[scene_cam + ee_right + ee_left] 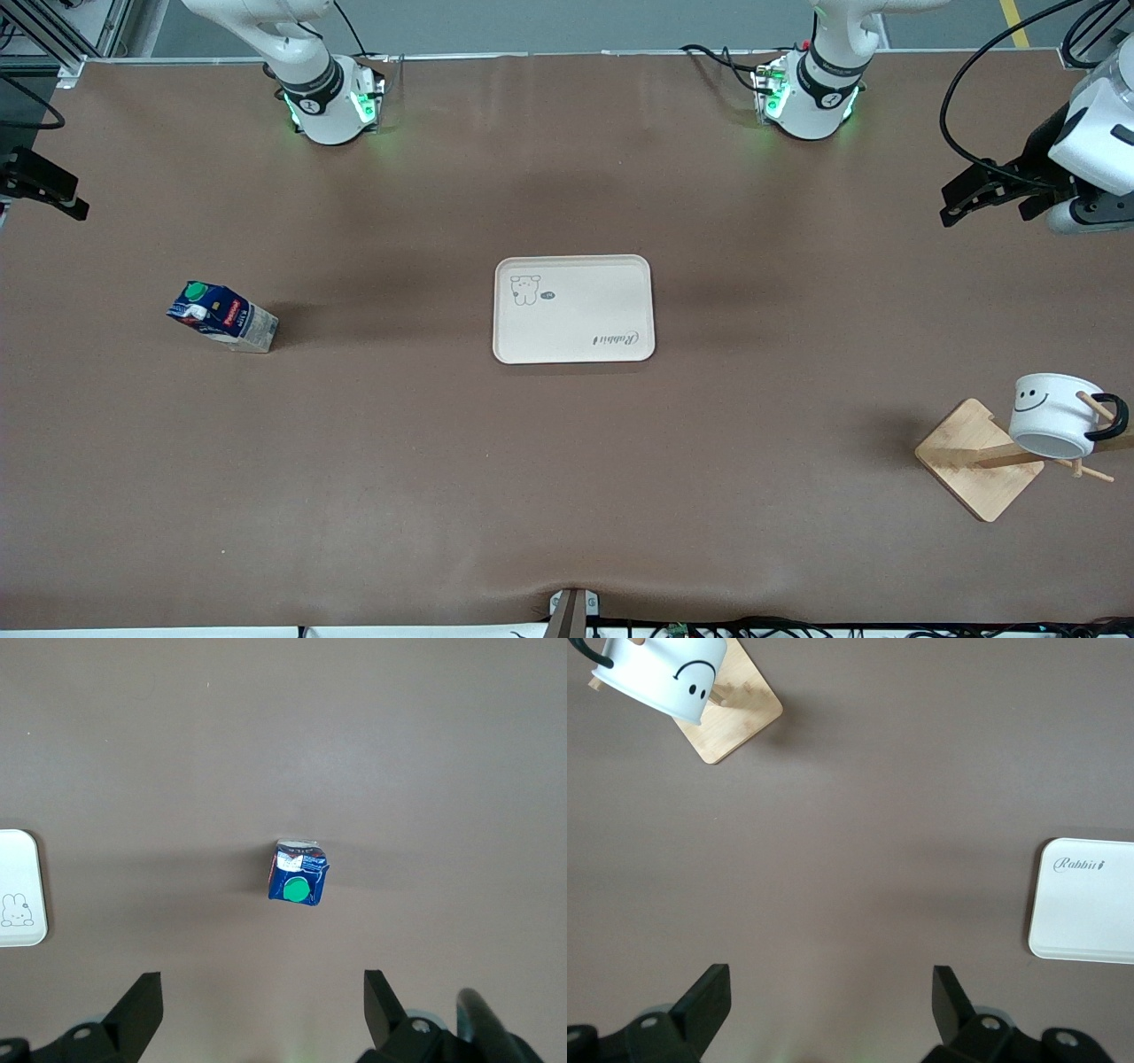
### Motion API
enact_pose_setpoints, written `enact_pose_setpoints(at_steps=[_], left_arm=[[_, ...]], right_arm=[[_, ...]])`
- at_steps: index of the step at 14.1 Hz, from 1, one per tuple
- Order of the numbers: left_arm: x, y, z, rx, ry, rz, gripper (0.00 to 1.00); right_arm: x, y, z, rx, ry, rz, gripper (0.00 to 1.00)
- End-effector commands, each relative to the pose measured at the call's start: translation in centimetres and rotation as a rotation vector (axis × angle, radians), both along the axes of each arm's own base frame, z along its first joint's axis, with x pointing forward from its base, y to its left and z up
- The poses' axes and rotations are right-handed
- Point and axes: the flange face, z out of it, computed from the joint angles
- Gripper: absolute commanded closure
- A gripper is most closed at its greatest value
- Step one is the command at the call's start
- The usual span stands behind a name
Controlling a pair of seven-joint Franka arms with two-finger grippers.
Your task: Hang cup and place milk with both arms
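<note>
Front view: cup [1054, 415] hangs on the wooden rack [982, 458] at the left arm's end, milk [221, 316] stands at the right arm's end, tray [573, 308] between them. Left gripper [955, 206] is up over the table edge, well apart from the cup; right gripper [78, 206] likewise from the milk.

Left wrist view: left gripper [830, 997] wide open, empty; cup [664, 675] well clear.

Right wrist view: right gripper [263, 999] wide open, empty; milk [298, 873] upright on the table ahead of its fingers, not between them.

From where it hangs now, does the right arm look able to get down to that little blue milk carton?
Probably yes. The right tool hangs open above the small dark-blue milk carton with the green cap, which stands alone on bare brown table, apart from the cream tray. Nothing sits between them.
</note>
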Motion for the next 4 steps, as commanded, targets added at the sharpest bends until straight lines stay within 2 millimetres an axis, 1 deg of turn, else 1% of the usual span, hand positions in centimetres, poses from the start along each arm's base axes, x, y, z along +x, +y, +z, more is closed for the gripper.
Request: enact_pose_setpoints(at_steps=[1,4], left_arm=[[0.22,-0.01,0.33,0.012,-0.010,-0.011,0.00],[0.14,0.00,0.27,0.013,-0.002,-0.013,0.00]], right_arm=[[-0.84,-0.16,0.38,-0.004,-0.007,-0.013,0.00],[-0.80,-0.25,0.30,-0.003,-0.005,-0.015,0.00]])
